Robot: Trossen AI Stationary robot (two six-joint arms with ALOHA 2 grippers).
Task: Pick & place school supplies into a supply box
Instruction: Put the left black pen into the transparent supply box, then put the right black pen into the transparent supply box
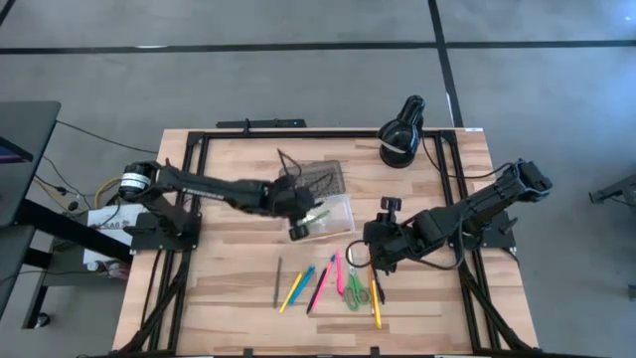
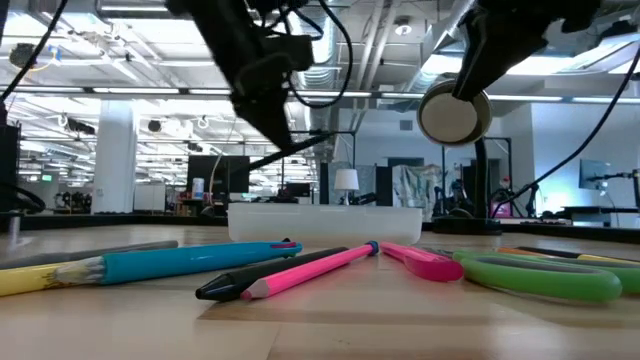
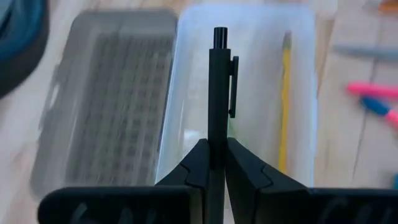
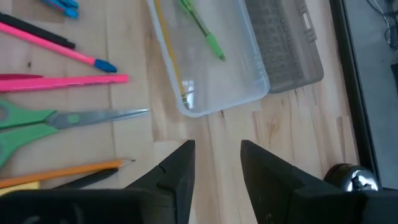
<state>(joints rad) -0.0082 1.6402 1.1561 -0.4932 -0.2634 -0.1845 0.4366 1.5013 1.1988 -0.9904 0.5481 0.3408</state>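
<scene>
Supply box (image 1: 328,215) sits open mid-bench, grey dotted lid (image 3: 109,99) folded flat beside it; a yellow pencil (image 3: 284,99) and a green pen (image 4: 202,28) lie inside. Left gripper (image 3: 217,165) hangs over the box, clamped on a dark pen (image 3: 219,87) whose lower end is hidden between its fingers. Remaining supplies (image 1: 328,283) lie on the bench (image 1: 229,288) nearer the front edge. No legible writing. Right gripper (image 4: 216,163) hovers beside the box, fingers apart, empty.

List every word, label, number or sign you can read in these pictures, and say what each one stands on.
None can be read.
White box beside the left arm's base: dark marks, too small to read.
Dark pen, supply box, scissors: no print shows.
</scene>
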